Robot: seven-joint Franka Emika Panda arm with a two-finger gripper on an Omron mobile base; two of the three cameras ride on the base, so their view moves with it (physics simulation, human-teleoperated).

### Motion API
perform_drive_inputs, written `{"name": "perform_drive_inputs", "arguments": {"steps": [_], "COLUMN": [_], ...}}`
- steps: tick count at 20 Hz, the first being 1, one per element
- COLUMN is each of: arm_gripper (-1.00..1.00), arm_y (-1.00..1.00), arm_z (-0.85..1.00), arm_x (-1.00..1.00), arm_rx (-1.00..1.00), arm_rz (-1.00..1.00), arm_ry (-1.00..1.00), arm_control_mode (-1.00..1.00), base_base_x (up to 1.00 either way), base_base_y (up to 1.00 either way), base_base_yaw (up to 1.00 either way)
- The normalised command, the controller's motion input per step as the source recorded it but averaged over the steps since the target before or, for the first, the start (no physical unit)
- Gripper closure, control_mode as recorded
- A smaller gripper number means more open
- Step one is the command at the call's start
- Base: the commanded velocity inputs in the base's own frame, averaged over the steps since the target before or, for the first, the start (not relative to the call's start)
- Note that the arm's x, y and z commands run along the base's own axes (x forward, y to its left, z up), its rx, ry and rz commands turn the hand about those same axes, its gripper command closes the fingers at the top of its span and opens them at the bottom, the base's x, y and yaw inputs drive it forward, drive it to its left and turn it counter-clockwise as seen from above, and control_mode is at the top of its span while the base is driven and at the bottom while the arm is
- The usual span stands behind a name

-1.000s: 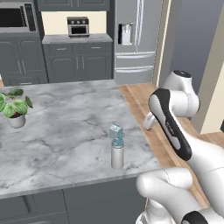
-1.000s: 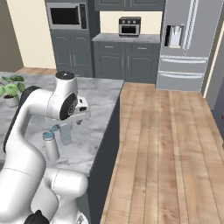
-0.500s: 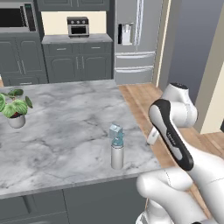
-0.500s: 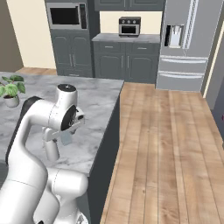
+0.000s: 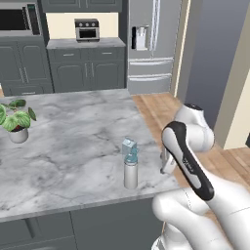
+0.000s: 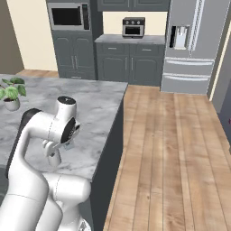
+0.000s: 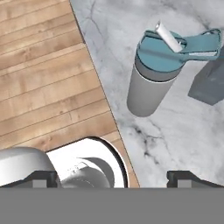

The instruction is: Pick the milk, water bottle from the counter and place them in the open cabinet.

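Likely light, rigid and slick, the slim grey cylindrical water bottle near the marble surface's edge wants your wide-spread, empty fingers around its mid-body, below the teal cap.

grey teal-capped water bottle, grey-veined white counter

The bottle stands in front of the milk in the left base view, so just the carton's top peeks out, and in the hand view the milk is cut off by the right edge. In the right base view the white arm hides both of them. The finger tips show at the bottom of the hand view, spread wide apart.
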Motion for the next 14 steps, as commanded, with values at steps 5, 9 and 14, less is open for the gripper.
{"name": "perform_drive_inputs", "arguments": {"steps": [5, 9, 14], "arm_gripper": [-1.00, -1.00, -1.00], "arm_y": [0.22, 0.01, 0.00], "arm_z": [-0.15, -0.08, -0.07], "arm_x": [0.00, 0.00, 0.00], "arm_rx": [0.11, 0.20, 0.22], "arm_rz": [0.01, 0.00, 0.00], "arm_ry": [0.00, 0.00, 0.00], "arm_control_mode": [-1.00, -1.00, -1.00], "base_base_x": [0.00, 0.00, 0.00], "base_base_y": [0.00, 0.00, 0.00], "base_base_yaw": [0.00, 0.00, 0.00]}}
